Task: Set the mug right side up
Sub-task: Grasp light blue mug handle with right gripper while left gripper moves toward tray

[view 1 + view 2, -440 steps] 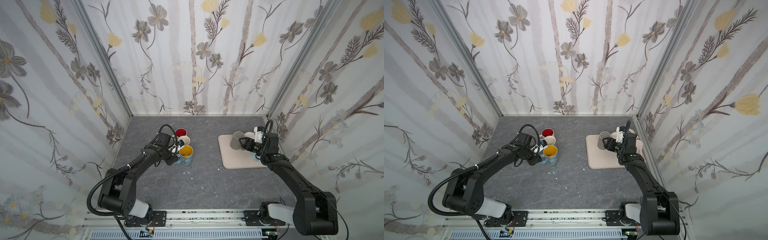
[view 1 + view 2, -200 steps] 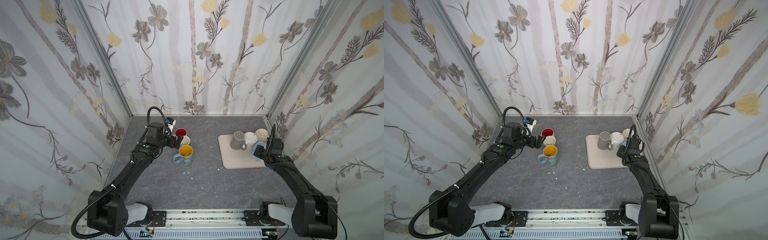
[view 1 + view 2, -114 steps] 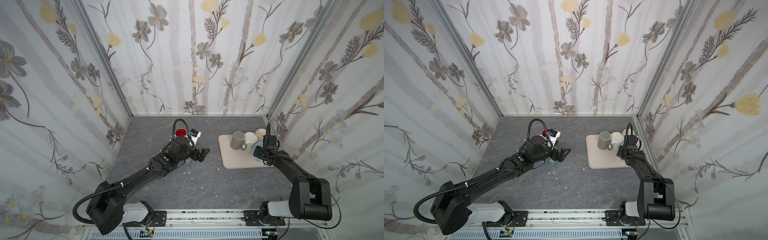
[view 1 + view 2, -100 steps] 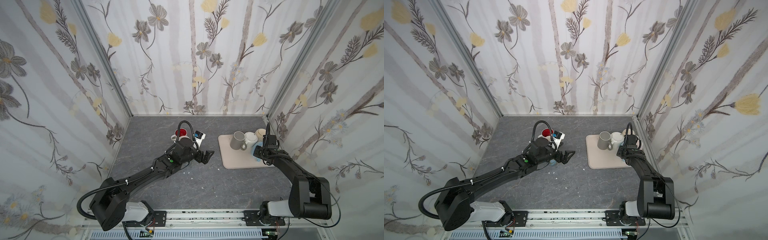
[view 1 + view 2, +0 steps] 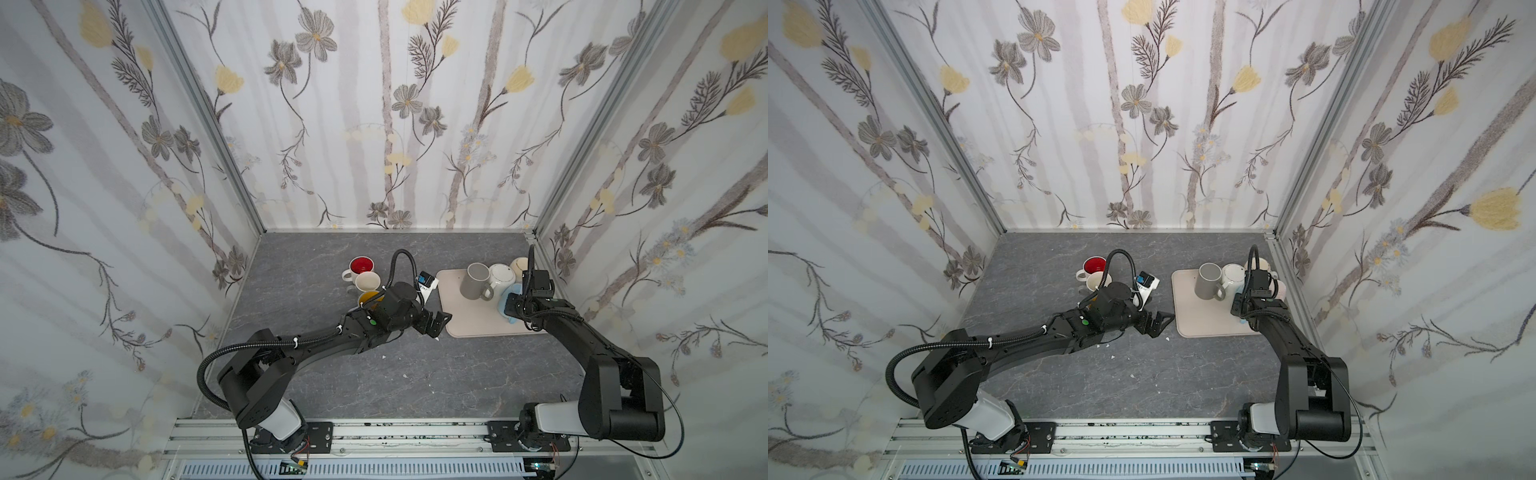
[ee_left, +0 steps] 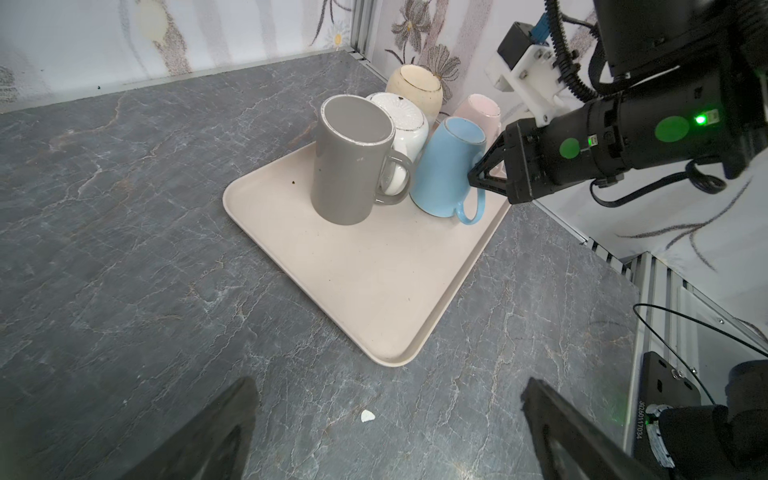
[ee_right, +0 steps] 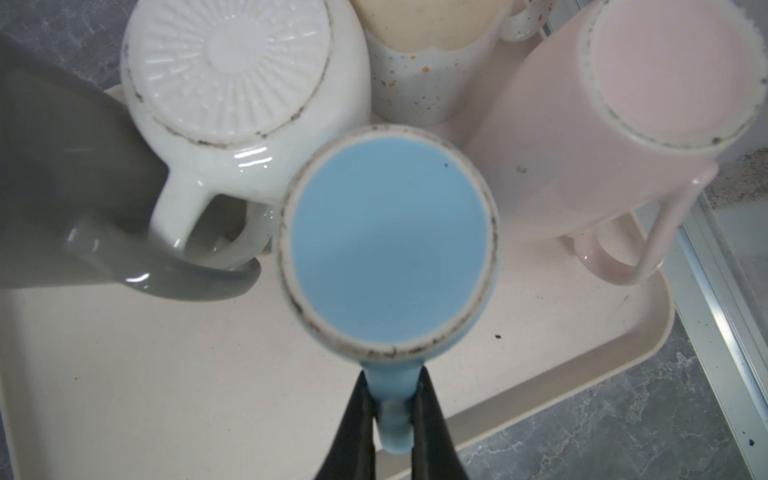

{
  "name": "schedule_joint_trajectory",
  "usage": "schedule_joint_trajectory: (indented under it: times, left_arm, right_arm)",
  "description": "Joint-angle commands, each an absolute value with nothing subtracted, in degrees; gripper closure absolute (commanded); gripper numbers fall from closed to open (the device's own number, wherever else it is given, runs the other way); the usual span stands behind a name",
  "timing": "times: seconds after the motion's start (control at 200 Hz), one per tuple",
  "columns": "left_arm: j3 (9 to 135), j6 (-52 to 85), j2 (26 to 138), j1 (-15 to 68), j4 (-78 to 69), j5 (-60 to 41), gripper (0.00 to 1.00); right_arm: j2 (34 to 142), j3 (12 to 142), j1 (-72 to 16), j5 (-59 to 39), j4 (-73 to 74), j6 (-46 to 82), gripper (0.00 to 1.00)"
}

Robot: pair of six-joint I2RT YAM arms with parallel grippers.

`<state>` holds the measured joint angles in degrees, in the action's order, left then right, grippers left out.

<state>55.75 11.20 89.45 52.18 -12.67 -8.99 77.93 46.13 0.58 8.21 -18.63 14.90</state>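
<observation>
A light blue mug stands upside down, base up, on the beige tray. The left wrist view shows the same mug beside a grey mug. My right gripper is shut on the blue mug's handle, one finger on each side, and it reaches in from the right wall side. In a top view the arm covers most of the mug. My left gripper hovers open and holds nothing, just off the tray's near-left corner.
On the tray also stand an upside-down grey mug, white mug, speckled cream mug and pink mug. Upright red, cream and yellow mugs stand left of the tray. The right wall runs close along the tray's right side.
My left arm swung from the upright mugs across to the tray's left edge, still open. My right gripper dropped to the blue mug and shut on its handle.
</observation>
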Motion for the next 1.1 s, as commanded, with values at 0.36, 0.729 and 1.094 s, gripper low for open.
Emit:
schedule_joint_trajectory:
  times: [0.36,0.729,1.094]
  left_arm:
    - [55.9,12.1,90.5,52.2,-14.4,-6.4,0.00]
    - [58.2,20.4,95.2,52.2,-12.7,-1.9,0.00]
    - [60.2,21.3,98.7,52.4,-9.1,-3.0,0.00]
  right_arm:
    - [69.3,39.3,-12.9,4.2,-20.1,24.2,1.00]
    - [73.7,40.2,-24.1,2.3,-12.8,25.0,0.93]
    - [78.9,47.0,-24.2,9.5,-21.6,22.9,0.59]
